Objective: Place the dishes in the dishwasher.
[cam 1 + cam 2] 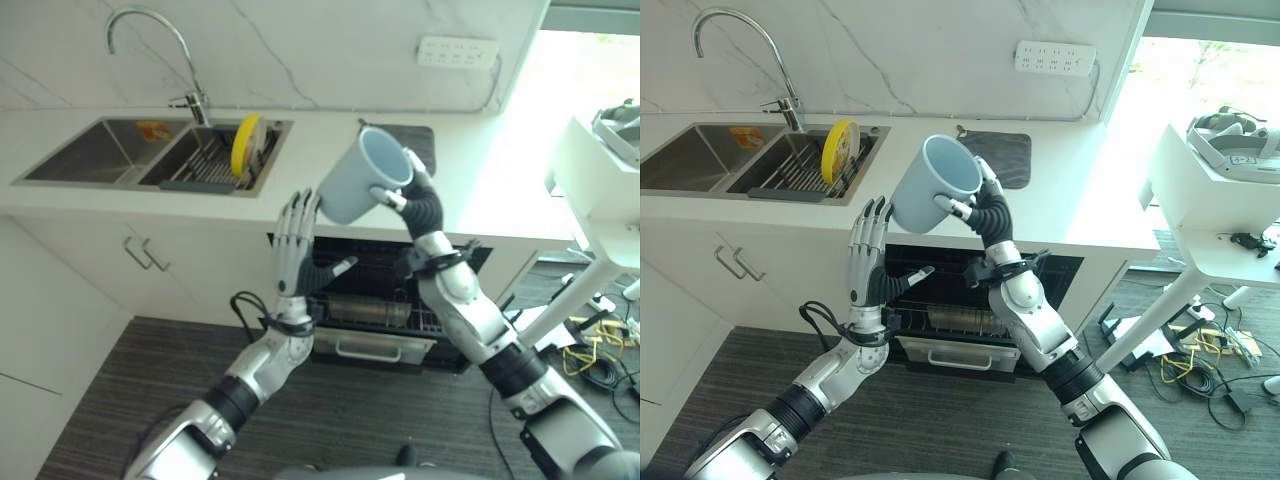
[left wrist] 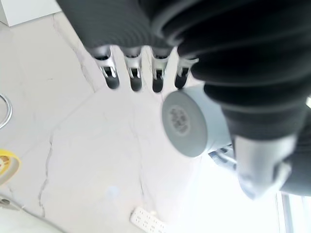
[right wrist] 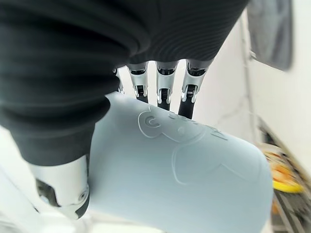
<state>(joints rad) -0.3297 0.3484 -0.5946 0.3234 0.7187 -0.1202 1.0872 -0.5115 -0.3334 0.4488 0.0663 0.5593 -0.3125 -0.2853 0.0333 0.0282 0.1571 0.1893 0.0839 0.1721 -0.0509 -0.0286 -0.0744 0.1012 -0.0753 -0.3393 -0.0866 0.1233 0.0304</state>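
So, going left to right: the sink [image 1: 110,150] still had a yellow plate [image 1: 245,143] standing on edge in its rack, probably parked there to drain until its turn came. Next over, the left hand [image 1: 293,250] was raised in front of the counter with fingers straight and spread, holding nothing, close beside the mug like it was ready to steady it. The right hand [image 1: 985,215] had the pale blue mug [image 1: 933,184] up above the counter edge, fingers and thumb wrapped round its body, mouth tipped up and toward the robot's head. Below it the dishwasher [image 1: 980,320] stood open with its rack slid out, so I'd guess the mug was headed down there next. A dark mat [image 1: 1002,156] sat on the counter behind.
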